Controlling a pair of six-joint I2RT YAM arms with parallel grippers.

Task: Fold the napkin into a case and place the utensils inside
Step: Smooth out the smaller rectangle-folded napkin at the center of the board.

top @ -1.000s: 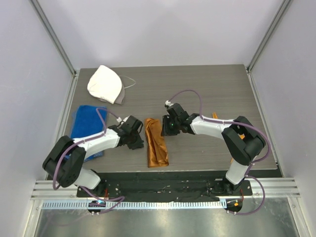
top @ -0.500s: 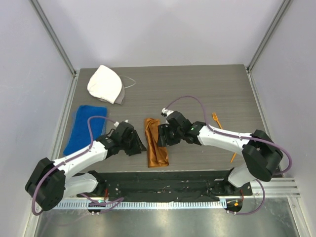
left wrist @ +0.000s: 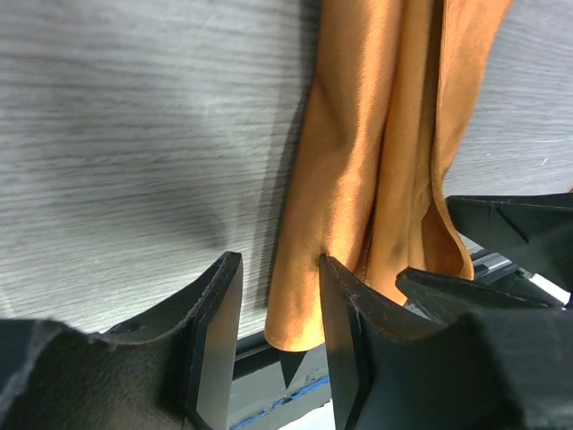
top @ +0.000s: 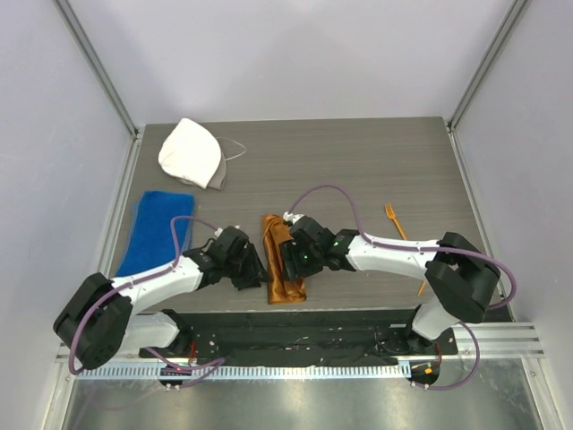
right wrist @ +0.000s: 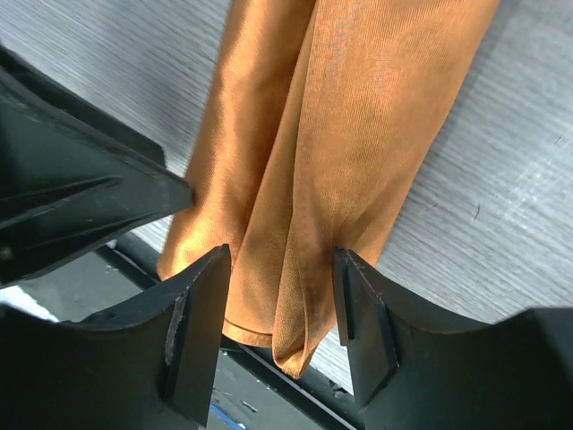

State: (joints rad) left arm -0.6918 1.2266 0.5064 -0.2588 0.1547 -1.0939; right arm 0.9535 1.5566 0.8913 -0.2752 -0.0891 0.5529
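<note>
Rust-orange, the case (top: pixel 285 287) ran lengthwise straight ahead of both jaws; the left gripper (left wrist: pixel 279 296), narrowly parted, straddled one edge of its near end; the right gripper (right wrist: pixel 280 287), wider, straddled the other; neither arm nearer.

Seen from above, only the right gripper (top: pixel 292 260) covers the case (top: pixel 286 288) at its middle, so part of it is hidden there. Both wrist views cut off its far end. The fork shows plainly beside the right arm (top: pixel 394 251) — its prongs can be made out
</note>
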